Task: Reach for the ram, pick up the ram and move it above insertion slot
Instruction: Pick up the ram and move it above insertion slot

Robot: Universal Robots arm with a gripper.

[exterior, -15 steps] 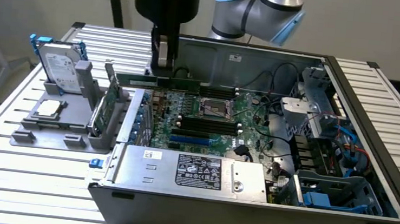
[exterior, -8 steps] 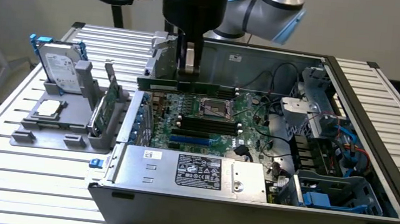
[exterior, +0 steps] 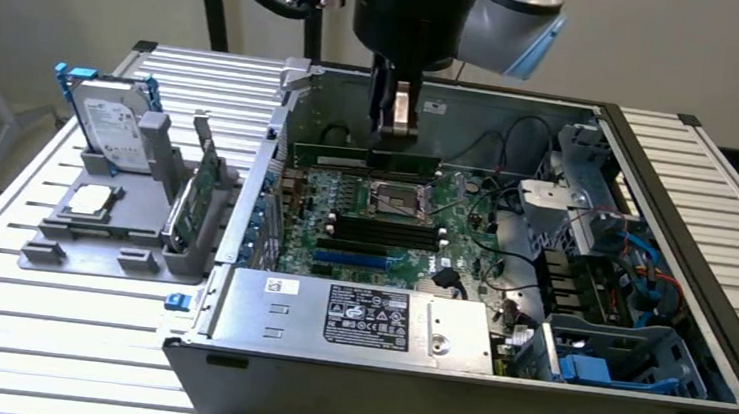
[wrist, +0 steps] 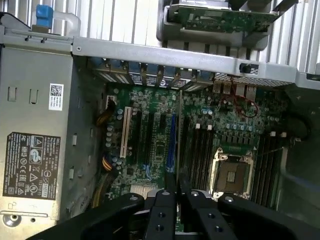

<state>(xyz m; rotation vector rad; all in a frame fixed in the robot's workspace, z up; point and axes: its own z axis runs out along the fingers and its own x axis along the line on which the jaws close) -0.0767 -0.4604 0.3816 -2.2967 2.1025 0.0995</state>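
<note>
A slatted metal table [exterior: 51, 330] against a pale wall carried an open computer case [exterior: 462, 376], with a grey stand [exterior: 99, 234] beside it on the exterior view's left holding a hard drive [exterior: 116, 125] and a larger green card [exterior: 197, 197]. The gripper [exterior: 396, 134] hung inside the case over the motherboard [exterior: 381, 233], its fingers pinched on the ram [exterior: 367, 157], a thin green stick held level by its upper edge, above the socket [exterior: 394, 201] and not far from the dark slots [exterior: 381, 233]. In the wrist view the stick [wrist: 178, 135] showed edge-on between the fingertips [wrist: 167, 192], running out over the slots [wrist: 197, 150].

The stick looked light and stiff, but probably brittle: its chips and contact edge seem best left untouched. Gripping the flat faces near the middle of the long top edge, as here, should keep it from tilting.
</note>
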